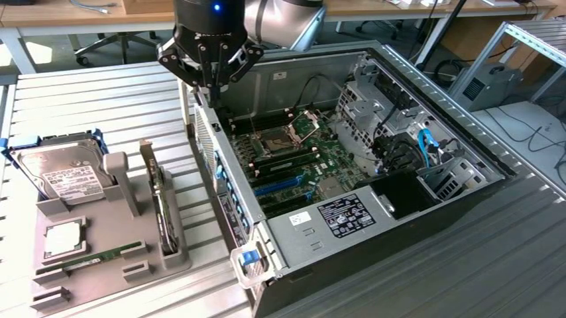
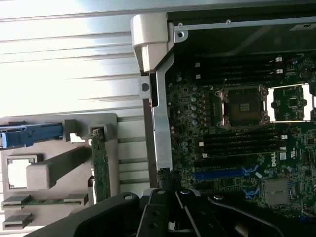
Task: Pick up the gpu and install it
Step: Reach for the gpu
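End effector point(image 1: 211, 87) hangs closed, empty, over case point(image 1: 398, 258); wrist view shows gpu point(image 2: 100, 163) racked.

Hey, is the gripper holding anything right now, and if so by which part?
Nothing. The gripper is shut and empty over the computer case edge; the gpu stands on edge in the gray stand.

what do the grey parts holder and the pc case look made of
Grey parts holder: matte plastic, probably 3D-printed, given its dull uniform blocky forms. PC case: bare silvery sheet metal inside, shown by folded edges and stamped holes.
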Tool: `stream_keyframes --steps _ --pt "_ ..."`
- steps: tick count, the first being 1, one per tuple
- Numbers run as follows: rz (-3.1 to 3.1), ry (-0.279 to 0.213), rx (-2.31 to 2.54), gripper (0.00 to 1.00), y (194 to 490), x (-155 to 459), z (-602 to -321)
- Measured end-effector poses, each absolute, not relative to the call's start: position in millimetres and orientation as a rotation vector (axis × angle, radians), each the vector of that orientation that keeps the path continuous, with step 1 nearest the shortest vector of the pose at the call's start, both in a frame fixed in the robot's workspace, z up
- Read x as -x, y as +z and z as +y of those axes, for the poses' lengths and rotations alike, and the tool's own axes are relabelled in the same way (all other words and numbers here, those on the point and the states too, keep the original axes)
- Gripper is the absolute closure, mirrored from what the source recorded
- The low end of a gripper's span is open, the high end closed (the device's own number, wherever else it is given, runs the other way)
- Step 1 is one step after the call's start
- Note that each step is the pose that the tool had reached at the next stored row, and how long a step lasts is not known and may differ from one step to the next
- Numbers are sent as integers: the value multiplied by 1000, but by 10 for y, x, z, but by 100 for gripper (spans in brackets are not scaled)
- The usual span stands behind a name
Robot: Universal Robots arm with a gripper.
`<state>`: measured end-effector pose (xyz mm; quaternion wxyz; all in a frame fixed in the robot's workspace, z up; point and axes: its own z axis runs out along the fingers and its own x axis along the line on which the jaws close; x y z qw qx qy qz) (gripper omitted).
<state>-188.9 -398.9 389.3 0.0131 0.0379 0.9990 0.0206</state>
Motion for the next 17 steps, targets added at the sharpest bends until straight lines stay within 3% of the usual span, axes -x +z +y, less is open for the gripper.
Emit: stream_keyframes --steps 17 --pt "3112 63 -118 89 3893 1968 -3989"
